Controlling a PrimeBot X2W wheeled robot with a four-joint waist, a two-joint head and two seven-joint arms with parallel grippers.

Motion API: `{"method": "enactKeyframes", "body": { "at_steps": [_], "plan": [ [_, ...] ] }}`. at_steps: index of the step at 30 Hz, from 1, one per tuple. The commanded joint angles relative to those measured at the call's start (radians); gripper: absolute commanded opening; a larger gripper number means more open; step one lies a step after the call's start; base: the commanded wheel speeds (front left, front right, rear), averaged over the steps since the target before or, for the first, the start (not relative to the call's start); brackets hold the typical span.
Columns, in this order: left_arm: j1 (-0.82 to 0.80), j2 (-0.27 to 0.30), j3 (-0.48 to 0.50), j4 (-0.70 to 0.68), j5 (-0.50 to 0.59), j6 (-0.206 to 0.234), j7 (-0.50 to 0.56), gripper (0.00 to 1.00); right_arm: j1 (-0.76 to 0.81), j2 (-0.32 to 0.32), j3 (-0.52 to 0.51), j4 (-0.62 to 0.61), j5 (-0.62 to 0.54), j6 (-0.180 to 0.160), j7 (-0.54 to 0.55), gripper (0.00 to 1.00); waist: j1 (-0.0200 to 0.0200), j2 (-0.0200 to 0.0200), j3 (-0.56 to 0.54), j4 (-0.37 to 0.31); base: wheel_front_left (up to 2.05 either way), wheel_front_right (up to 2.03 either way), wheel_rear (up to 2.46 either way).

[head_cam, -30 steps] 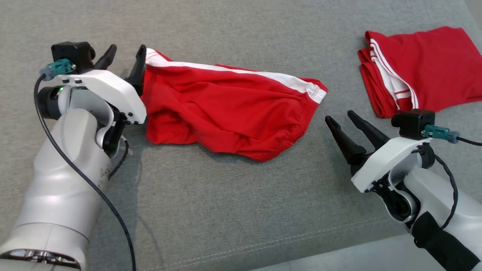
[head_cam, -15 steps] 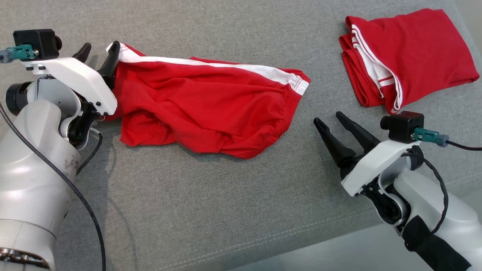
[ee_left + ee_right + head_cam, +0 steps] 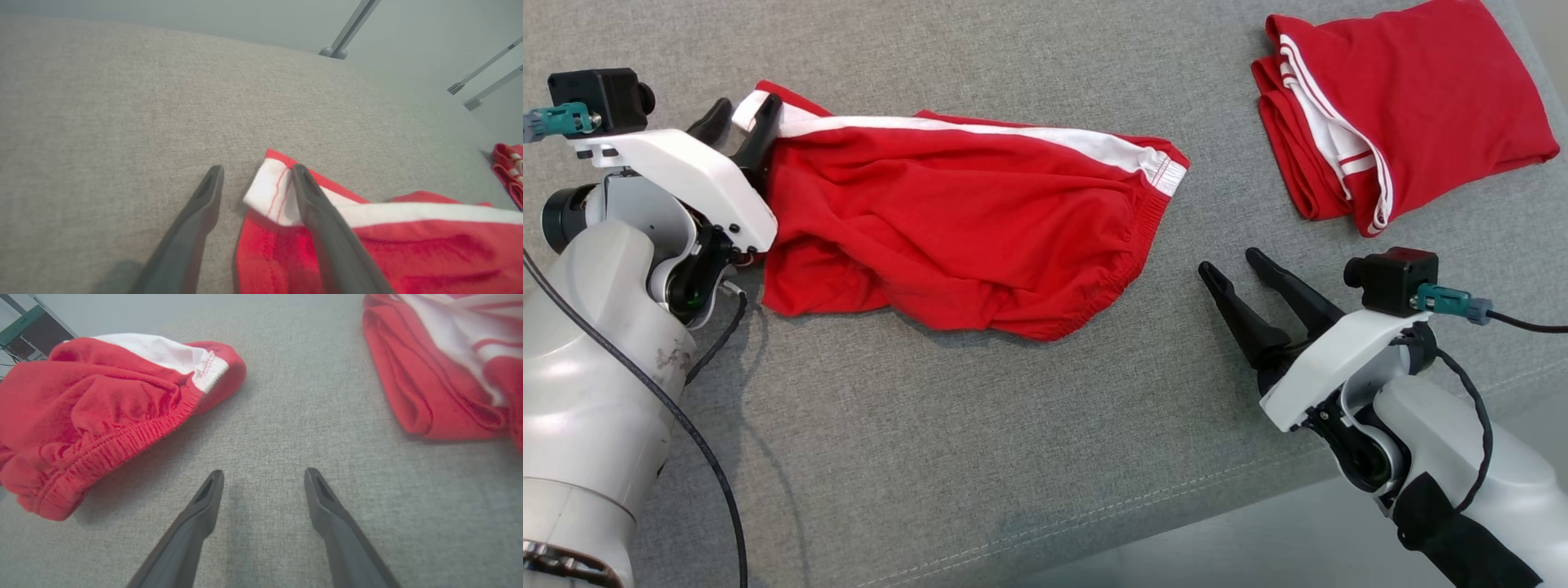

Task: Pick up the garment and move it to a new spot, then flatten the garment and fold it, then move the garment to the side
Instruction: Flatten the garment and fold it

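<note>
**Red shorts: hem corner now between the left fingers**

Grey upholstery carries the shorts, which lie crumpled across its left and middle. The white side stripe runs along their far edge and the elastic waistband faces right.

What has changed is at the far-left end. A second ago the left gripper stood wide, with the inner finger just at the edge of the cloth. Now the white-striped hem corner lies in the gap, and the fingers have drawn closer together. In the left wrist view one finger lies over the corner. The other is still apart from it, with bare fabric between, so we judge the pinch begun but not yet made. Nothing is clamped.

The right gripper has not altered. Its fingers are spread and empty, low over the upholstery, just right of the waistband and clear of it. A second red garment lies folded at the far right.

For the task, we read this as the very start: the shorts are neither lifted nor flattened. If the close catches only the thin stripe edge, the corner could slip out on the lift.
</note>
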Motion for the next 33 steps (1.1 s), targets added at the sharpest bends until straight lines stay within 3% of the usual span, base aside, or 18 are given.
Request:
{"method": "enactKeyframes", "body": {
  "at_steps": [1, 2, 4, 6, 7, 8, 9, 20, 25, 33],
  "plan": [
    [-0.054, 0.038, 0.019, -0.022, -0.017, -0.007, -0.014, 0.96, 0.024, -0.013, -0.001, -0.016, -0.006, 0.002, -0.013, 1.0, 0.0, 0.0, 0.002, 0.002, 0.0, 0.0, 0.0],
    [-0.056, 0.036, 0.014, -0.021, -0.025, -0.007, -0.018, 1.0, 0.025, -0.014, -0.003, -0.016, -0.007, 0.002, -0.013, 1.0, 0.0, 0.0, 0.003, 0.003, 0.0, 0.0, 0.0],
    [-0.059, 0.036, 0.0, -0.018, -0.036, -0.007, -0.023, 0.96, 0.027, -0.015, -0.006, -0.014, -0.007, 0.002, -0.013, 1.0, 0.0, 0.0, 0.003, 0.005, 0.0, 0.0, 0.0],
    [-0.058, 0.036, -0.018, -0.018, -0.046, -0.007, -0.023, 0.49, 0.028, -0.014, -0.01, -0.014, -0.005, 0.002, -0.013, 1.0, 0.0, 0.0, 0.002, 0.008, 0.0, 0.0, 0.0],
    [-0.058, 0.037, -0.028, -0.022, -0.051, -0.007, -0.024, 0.37, 0.028, -0.013, -0.013, -0.014, -0.004, 0.002, -0.013, 1.0, 0.0, 0.0, 0.002, 0.01, 0.0, 0.0, 0.0],
    [-0.057, 0.038, -0.04, -0.028, -0.056, -0.007, -0.024, 0.14, 0.028, -0.013, -0.015, -0.014, -0.004, 0.002, -0.013, 1.0, 0.0, 0.0, 0.002, 0.012, 0.0, 0.0, 0.0],
    [-0.056, 0.038, -0.048, -0.034, -0.065, -0.007, -0.024, 0.0, 0.028, -0.013, -0.017, -0.013, -0.004, 0.002, -0.013, 1.0, 0.0, 0.0, 0.002, 0.014, 0.0, 0.0, 0.0],
    [-0.065, 0.054, -0.136, -0.084, -0.123, -0.007, -0.085, 0.0, 0.026, -0.02, -0.065, -0.027, -0.014, 0.002, -0.013, 1.0, 0.0, 0.0, -0.017, 0.047, 0.0, 0.0, 0.0],
    [-0.064, 0.051, -0.118, -0.087, -0.156, -0.007, -0.191, 0.0, 0.031, -0.018, -0.109, -0.034, -0.041, 0.002, -0.013, 1.0, 0.0, 0.0, -0.042, 0.078, 0.0, 0.0, 0.0],
    [-0.006, 0.093, -0.099, -0.165, -0.223, -0.007, -0.242, 0.0, 0.055, -0.002, -0.161, -0.077, -0.041, 0.002, -0.013, 1.0, 0.0, 0.0, -0.081, 0.149, 0.0, 0.0, 0.0]
  ]
}}
